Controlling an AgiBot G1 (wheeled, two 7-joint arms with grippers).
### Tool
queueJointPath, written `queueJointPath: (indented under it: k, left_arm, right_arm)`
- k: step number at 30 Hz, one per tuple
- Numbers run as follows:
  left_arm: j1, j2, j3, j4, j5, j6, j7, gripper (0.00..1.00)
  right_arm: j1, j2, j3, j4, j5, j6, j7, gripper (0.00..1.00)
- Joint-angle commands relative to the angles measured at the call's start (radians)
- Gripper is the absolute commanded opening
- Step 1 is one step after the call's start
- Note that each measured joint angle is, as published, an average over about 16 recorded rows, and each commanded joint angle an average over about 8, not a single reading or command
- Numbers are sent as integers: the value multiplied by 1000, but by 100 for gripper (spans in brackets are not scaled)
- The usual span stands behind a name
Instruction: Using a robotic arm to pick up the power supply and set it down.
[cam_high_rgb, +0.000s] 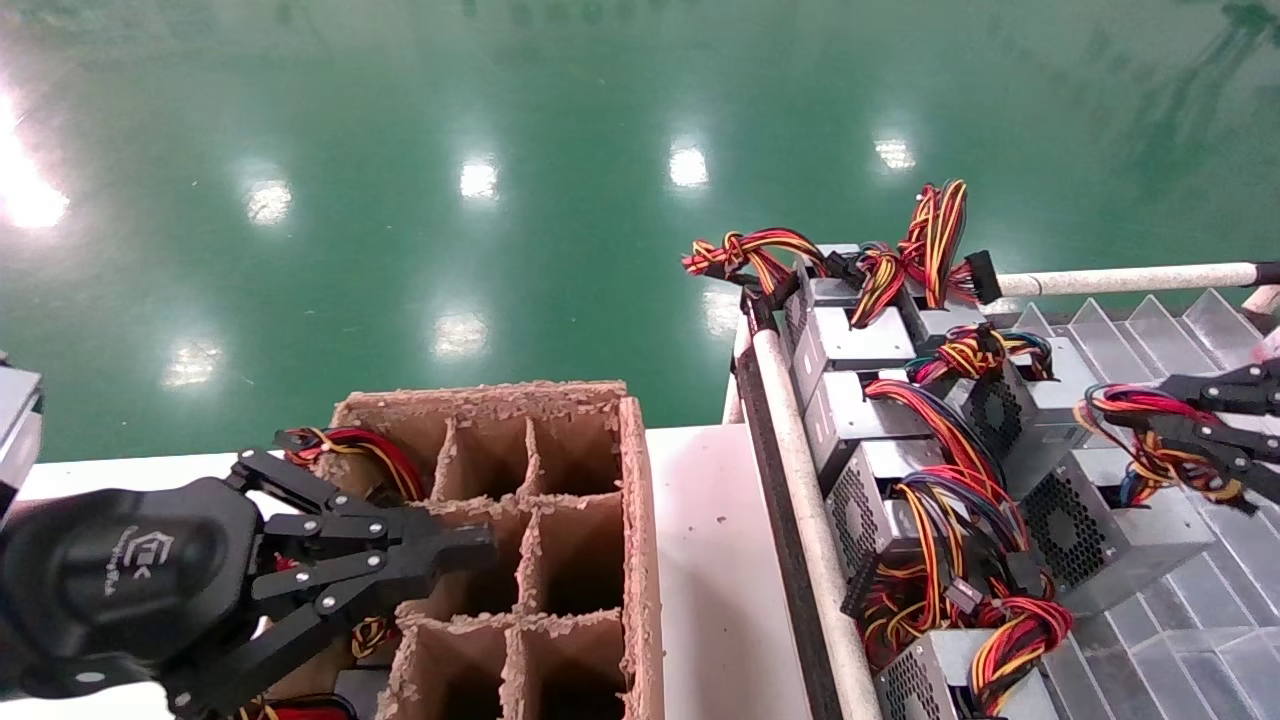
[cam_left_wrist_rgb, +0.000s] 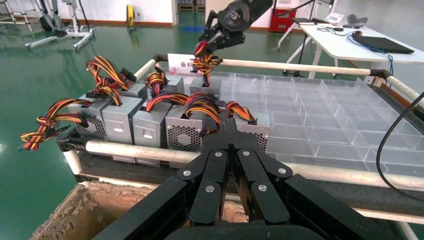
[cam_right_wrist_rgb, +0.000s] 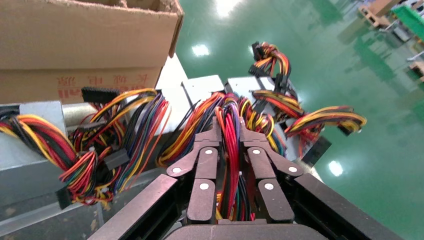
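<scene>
My right gripper (cam_high_rgb: 1150, 432) reaches in from the right and is shut on the red, yellow and black wire bundle (cam_right_wrist_rgb: 229, 150) of a power supply (cam_high_rgb: 1135, 530). This silver box with a round fan grille sits tilted just below the gripper on the tray. The left wrist view shows that gripper (cam_left_wrist_rgb: 207, 47) far off, with the wire bundle (cam_left_wrist_rgb: 205, 62) hanging from it above the box (cam_left_wrist_rgb: 205, 89). My left gripper (cam_high_rgb: 480, 548) is shut on nothing and hovers over the cardboard box (cam_high_rgb: 640, 520); its fingertips (cam_left_wrist_rgb: 228, 125) meet.
Several more power supplies (cam_high_rgb: 860, 350) with tangled wires stand in rows along the tray's left side, behind a white pipe rail (cam_high_rgb: 800, 470). Clear plastic dividers (cam_high_rgb: 1190, 630) fill the tray. Several cells of the divided cardboard box hold wires (cam_high_rgb: 360, 450). Beyond lies green floor (cam_high_rgb: 400, 200).
</scene>
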Motion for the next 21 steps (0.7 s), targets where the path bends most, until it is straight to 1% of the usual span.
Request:
queueJointPath:
  k: [1,15,21]
  left_arm:
    - [0,0,0,0,0,0,0,0]
    - [0,0,0,0,0,0,0,0]
    - [0,0,0,0,0,0,0,0]
  right_arm:
    - [4,1,-3,6,6,0,-1,100]
    - [130,-9,-46,44,-54,-4,18,100]
    - [180,-30,-64,44,-60,-4,11,100]
